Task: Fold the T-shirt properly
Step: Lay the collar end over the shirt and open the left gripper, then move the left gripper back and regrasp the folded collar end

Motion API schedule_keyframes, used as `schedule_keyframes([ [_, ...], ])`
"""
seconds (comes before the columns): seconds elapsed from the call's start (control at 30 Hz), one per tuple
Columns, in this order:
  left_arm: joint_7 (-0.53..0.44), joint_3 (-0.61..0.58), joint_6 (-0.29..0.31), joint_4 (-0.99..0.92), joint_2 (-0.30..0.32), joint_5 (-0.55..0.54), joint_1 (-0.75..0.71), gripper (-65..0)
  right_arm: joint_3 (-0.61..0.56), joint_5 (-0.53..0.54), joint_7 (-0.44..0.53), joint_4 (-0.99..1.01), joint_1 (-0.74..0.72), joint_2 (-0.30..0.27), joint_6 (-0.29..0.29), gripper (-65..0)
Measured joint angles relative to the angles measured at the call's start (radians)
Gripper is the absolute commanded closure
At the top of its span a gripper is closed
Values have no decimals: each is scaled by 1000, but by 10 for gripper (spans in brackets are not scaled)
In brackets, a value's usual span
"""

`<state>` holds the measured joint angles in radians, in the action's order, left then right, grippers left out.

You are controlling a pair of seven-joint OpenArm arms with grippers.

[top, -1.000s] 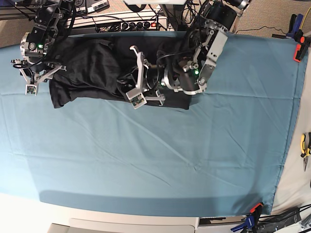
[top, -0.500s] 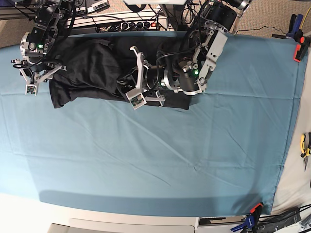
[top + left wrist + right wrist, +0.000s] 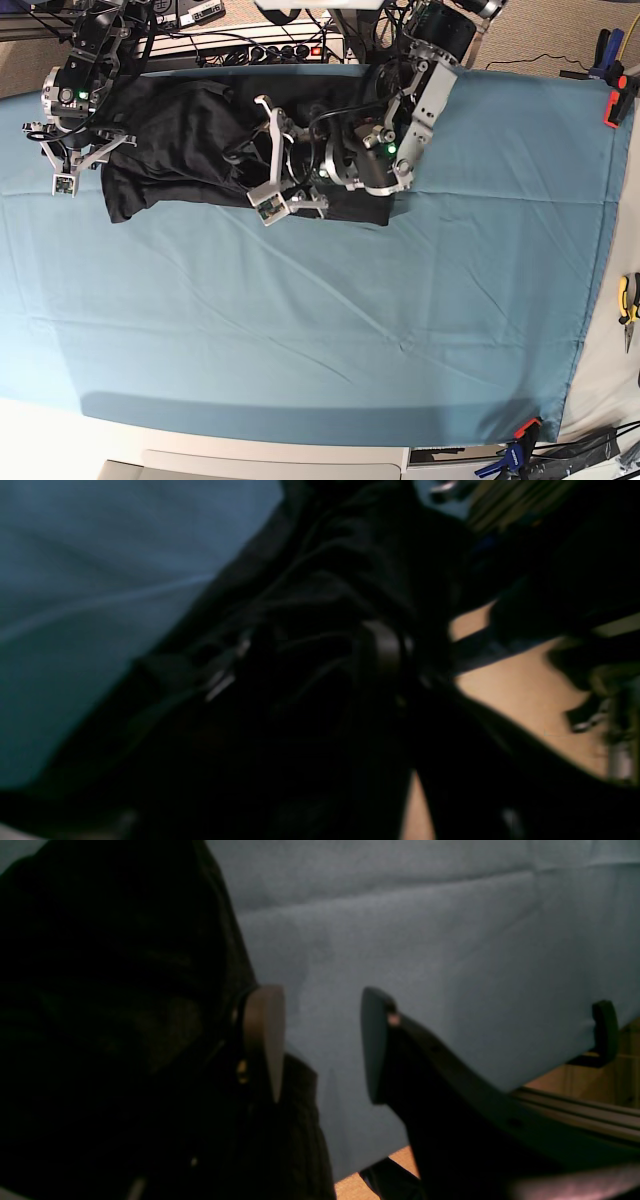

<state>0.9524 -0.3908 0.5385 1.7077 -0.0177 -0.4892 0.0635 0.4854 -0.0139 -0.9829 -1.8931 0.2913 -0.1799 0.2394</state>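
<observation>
The black T-shirt (image 3: 180, 140) lies bunched along the far edge of the teal cloth (image 3: 300, 330). My left gripper (image 3: 268, 158) hovers over its middle. In the blurred, dark left wrist view, that gripper (image 3: 305, 655) has its fingers (image 3: 380, 650) apart, with creased black T-shirt (image 3: 350, 555) fabric between and behind them. My right gripper (image 3: 80, 165) is at the shirt's left end. In the right wrist view it (image 3: 320, 1045) stands open with teal cloth and an edge of the black T-shirt showing in the gap. The T-shirt (image 3: 100, 990) lies just beside its left finger (image 3: 265, 1040).
A power strip and cables (image 3: 260, 50) run behind the cloth's far edge. Clamps hold the cloth at the right corner (image 3: 615, 100) and at the near edge (image 3: 520, 440). Pliers (image 3: 628, 300) lie off the cloth at the right.
The left arm has shifted a little to the left over the shirt, and its jaws have parted. The right arm has not moved.
</observation>
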Motion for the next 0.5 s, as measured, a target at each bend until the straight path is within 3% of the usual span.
schedule_keyframes([
  [0.1,21,5,-46,0,24,16,55,-1,0,0,0,0,0,0,0,-255],
  [0.3,42,109,-58,0,84,-8,84,0,0,1,0,0,0,0,0,-255],
  [0.37,58,146,-109,0,103,-32,82,0,0,0,0,0,0,0,0,-255],
  [0.5,64,171,-134,0,149,-50,29,0,0,0,1,0,0,0,0,-255],
])
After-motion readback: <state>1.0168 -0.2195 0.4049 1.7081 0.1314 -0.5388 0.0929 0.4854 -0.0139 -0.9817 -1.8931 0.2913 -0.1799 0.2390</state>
